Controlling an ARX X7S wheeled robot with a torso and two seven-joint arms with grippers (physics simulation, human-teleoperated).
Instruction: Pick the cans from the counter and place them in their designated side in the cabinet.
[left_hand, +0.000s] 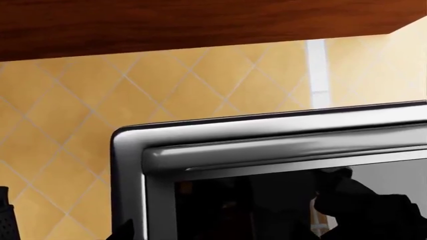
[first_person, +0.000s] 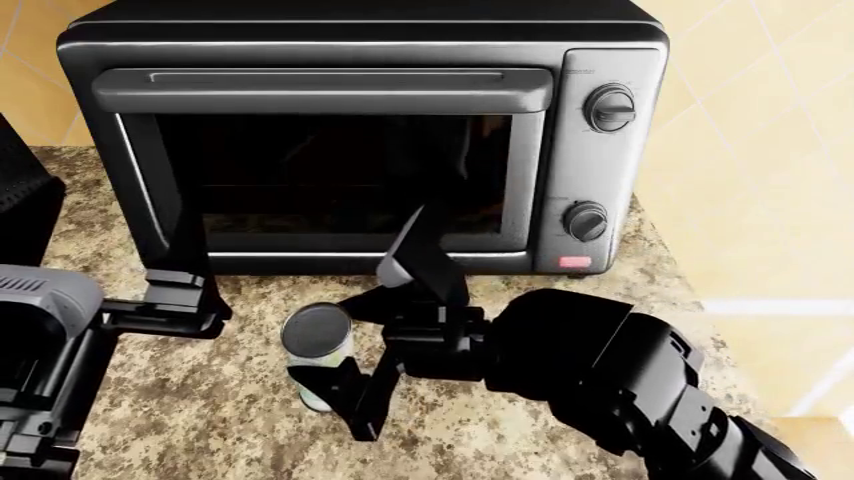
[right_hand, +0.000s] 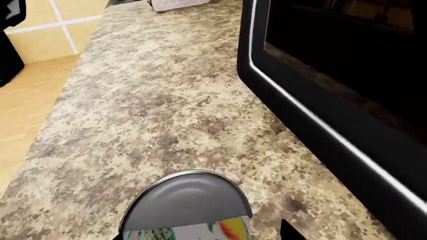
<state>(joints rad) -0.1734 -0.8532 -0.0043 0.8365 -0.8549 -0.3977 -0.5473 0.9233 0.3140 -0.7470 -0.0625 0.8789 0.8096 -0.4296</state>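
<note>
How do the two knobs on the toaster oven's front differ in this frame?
In the head view the upper knob looks larger than the lower knob. The upper one sits near the panel's top beside the door handle; the lower sits just above a small red light. Both are dark, round, with a raised grip bar.

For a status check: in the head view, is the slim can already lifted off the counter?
No. The slim can stands upright on the counter, between the open right claw fingers.
</note>
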